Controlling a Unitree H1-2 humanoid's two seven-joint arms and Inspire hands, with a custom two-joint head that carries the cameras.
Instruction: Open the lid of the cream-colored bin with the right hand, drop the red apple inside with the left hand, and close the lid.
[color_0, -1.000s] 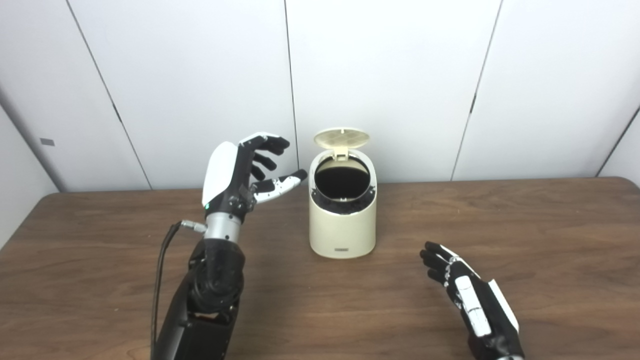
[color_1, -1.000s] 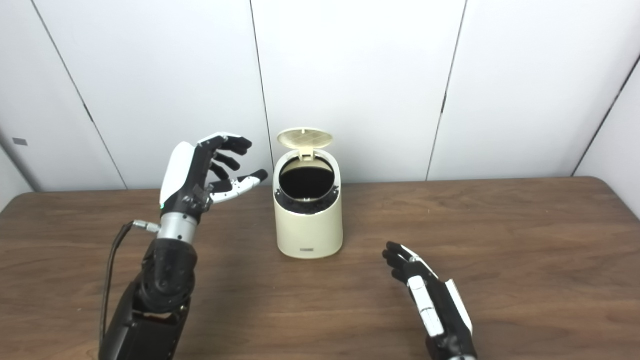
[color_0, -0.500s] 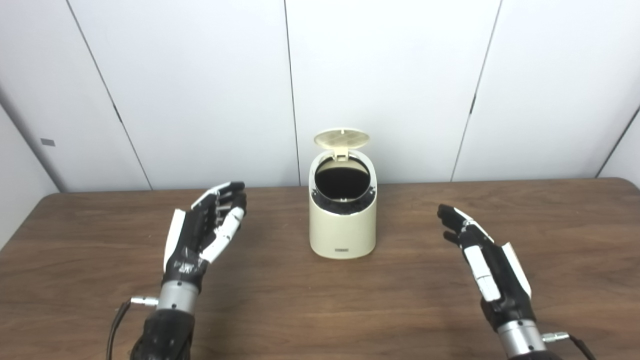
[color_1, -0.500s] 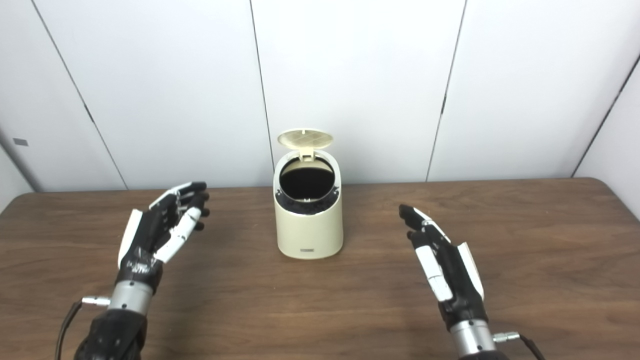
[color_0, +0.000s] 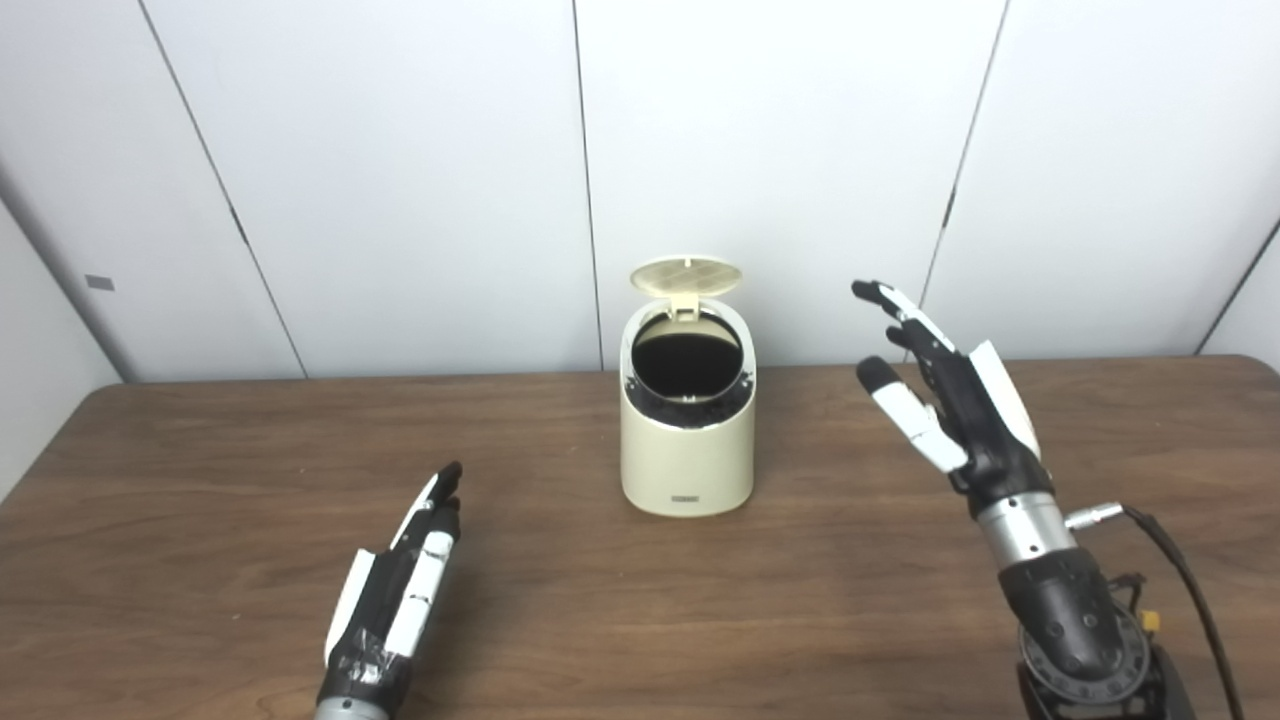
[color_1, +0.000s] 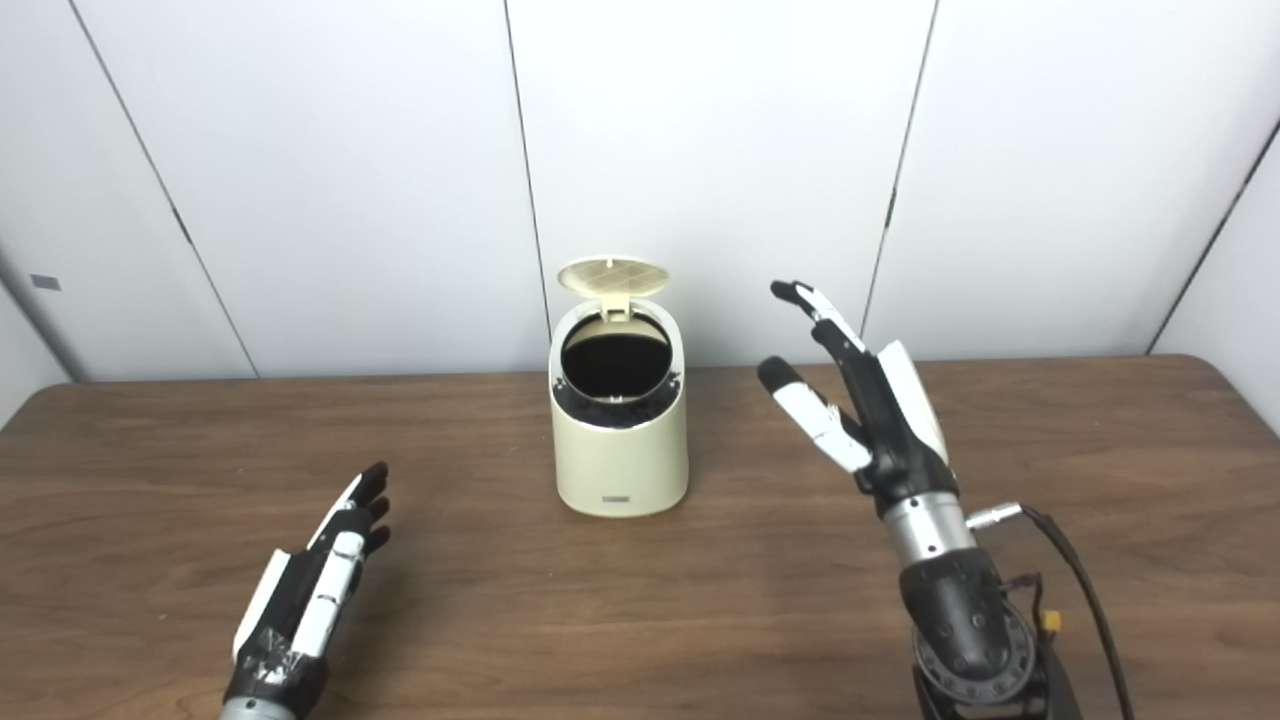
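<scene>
The small cream-colored plastic bin (color_0: 687, 440) stands in the middle of the brown wooden worktop (color_0: 200, 470), its round lid (color_0: 687, 276) flipped up at the back (inside looks dark). The right hand (color_0: 945, 390) is raised beside the bin, not touching, fingers spread and holding nothing. The left hand (color_0: 400, 585) is low over the worktop, fingers straight, empty too.

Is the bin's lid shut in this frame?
No, the lid stands raised behind the bin, leaving its dark opening exposed.
</scene>
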